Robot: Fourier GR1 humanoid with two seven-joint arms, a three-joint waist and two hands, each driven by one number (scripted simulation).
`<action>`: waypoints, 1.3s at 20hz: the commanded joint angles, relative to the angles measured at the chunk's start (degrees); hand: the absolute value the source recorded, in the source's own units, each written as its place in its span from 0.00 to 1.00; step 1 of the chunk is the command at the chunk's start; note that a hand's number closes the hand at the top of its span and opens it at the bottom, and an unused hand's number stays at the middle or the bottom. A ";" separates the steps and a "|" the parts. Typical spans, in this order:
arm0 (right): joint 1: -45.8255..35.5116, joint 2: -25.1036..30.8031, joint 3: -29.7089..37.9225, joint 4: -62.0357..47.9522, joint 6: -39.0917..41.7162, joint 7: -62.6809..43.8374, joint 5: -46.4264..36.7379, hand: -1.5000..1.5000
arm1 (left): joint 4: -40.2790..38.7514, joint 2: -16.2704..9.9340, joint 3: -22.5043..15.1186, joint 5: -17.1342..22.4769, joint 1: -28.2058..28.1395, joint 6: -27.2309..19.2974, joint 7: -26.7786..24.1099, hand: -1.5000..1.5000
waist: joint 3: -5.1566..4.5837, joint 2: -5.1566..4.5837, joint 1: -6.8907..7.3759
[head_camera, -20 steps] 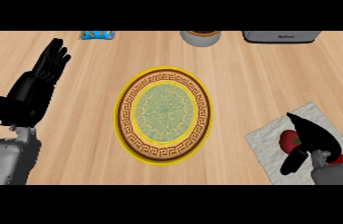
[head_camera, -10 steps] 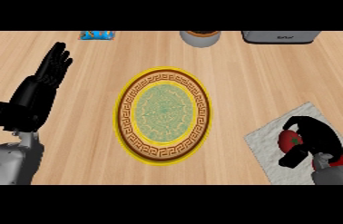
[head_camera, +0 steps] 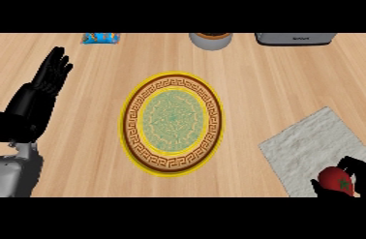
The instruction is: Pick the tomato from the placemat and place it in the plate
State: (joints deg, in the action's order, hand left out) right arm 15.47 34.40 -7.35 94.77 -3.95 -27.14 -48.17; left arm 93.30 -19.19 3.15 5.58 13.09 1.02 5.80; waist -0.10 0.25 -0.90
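Note:
A yellow-rimmed plate (head_camera: pixel 172 118) with a brown key border and a green middle lies on the wooden counter, centre of the head view. Right of it lies a white cloth placemat (head_camera: pixel 307 148). At the lower right edge the red tomato (head_camera: pixel 337 181) shows, with black fingers of my right hand (head_camera: pixel 351 166) curled round it from the right and below; most of that hand is cut off by the view's edge. My left hand (head_camera: pixel 39 95) rests open at the left, fingers straight and pointing up.
Along the counter's far edge stand a blue packet (head_camera: pixel 100 37), a grey bowl (head_camera: pixel 211 40) and a grey appliance (head_camera: pixel 295 38). Bare wood lies between plate and placemat.
My right hand has drawn back toward the lower right corner, its fingers closing round the tomato. The left hand has barely shifted.

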 commanded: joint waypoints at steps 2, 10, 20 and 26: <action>8.41 2.38 3.12 10.06 -5.34 3.27 -2.68 1.00 | 0.87 -1.42 1.21 0.90 3.58 1.12 4.06 0.50 | 0.09 0.00 -0.26; 11.83 -1.44 -2.34 37.25 -2.16 3.34 2.10 1.00 | -2.60 0.39 2.07 0.42 1.20 0.55 0.18 0.50 | -0.04 0.26 -0.99; -2.84 -11.74 -17.91 44.20 2.08 -5.50 -2.94 1.00 | -2.31 1.49 -0.09 -1.51 2.53 1.50 0.29 0.50 | 0.03 -0.20 0.95; -21.84 -20.46 -24.82 35.82 8.85 -16.39 -5.96 1.00 | -4.18 2.70 0.36 -1.76 2.74 2.01 -1.12 0.50 | 0.03 -0.25 1.19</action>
State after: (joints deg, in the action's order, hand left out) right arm 0.11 19.57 -25.27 131.26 2.55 -37.87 -48.06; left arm 90.77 -17.68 3.83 4.47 16.22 2.85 6.14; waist -0.08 0.00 0.40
